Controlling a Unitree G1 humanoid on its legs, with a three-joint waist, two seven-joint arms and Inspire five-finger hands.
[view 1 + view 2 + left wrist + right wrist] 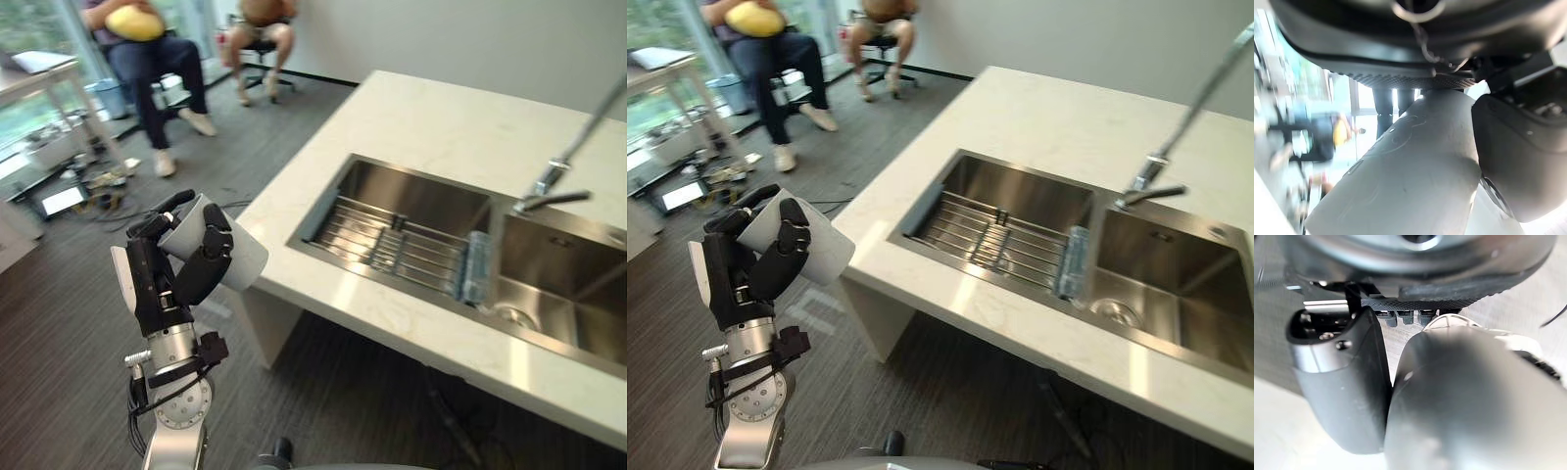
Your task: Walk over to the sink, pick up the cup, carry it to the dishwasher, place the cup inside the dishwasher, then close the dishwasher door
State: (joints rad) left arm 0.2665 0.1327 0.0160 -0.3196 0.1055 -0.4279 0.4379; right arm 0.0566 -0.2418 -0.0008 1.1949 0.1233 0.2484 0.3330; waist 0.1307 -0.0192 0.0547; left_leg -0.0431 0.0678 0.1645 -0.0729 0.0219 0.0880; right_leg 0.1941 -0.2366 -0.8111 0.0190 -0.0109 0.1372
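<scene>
Head views: the left robot hand [181, 269] is curled round the cup [235, 259], over the floor [78, 323], just off the counter [411, 127] corner. The cup is tilted, its long axis slanting down toward the counter; I can't tell which end is the mouth.

Left wrist view: the cup lies slantwise across the palm, so a jolt while walking could slip it.

Right wrist view: the right robot hand [1342, 382], state unreadable.

No readable text, none on the cup [243, 258], worktop [431, 122] or sink [423, 199]
</scene>
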